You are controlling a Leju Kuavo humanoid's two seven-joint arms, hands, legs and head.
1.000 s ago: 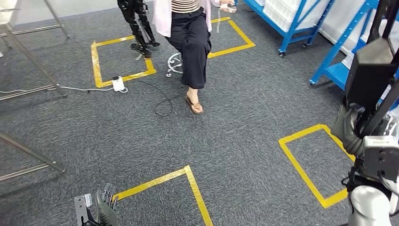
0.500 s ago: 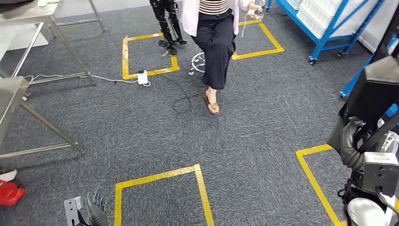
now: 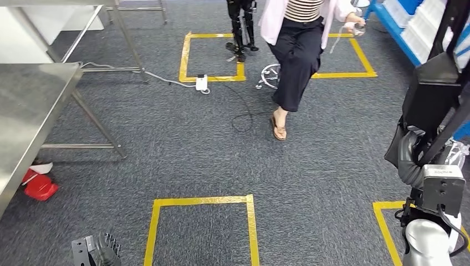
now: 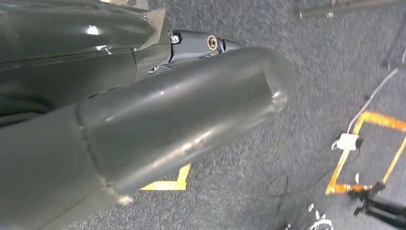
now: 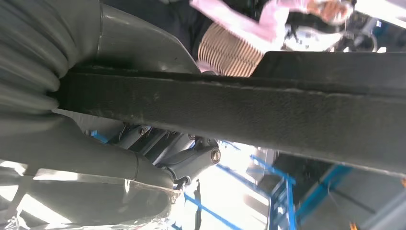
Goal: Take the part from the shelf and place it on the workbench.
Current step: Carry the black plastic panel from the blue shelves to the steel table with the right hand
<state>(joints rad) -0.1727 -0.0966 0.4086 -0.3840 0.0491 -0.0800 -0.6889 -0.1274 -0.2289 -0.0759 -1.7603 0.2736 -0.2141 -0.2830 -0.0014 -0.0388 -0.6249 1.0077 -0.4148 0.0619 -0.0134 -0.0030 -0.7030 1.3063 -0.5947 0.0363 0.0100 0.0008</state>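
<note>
The part [image 3: 435, 91] is a black, flat, boxy piece held up at the right edge of the head view. My right hand [image 3: 411, 156] grips it from below; in the right wrist view the part [image 5: 249, 108] is a dark bar running across my right hand [image 5: 95, 158], with the grey thumb under it. The steel workbench [image 3: 30, 102] stands at the left. My left hand [image 3: 98, 252] hangs low at the bottom left and holds nothing; its thick grey thumb [image 4: 182, 115] hangs over the carpet.
A person [image 3: 296, 50] sits on a stool ahead, one foot out on the carpet. Yellow tape squares [image 3: 200, 200] mark the floor. A power strip with cable [image 3: 202, 83] lies near the far square. A red object [image 3: 39, 187] sits under the workbench. Blue shelving [image 3: 400, 27] is at the top right.
The camera has turned left: the whole floor scene slid right and the workbench has come into view. The right hand still holds the part; the left hand hangs as before.
</note>
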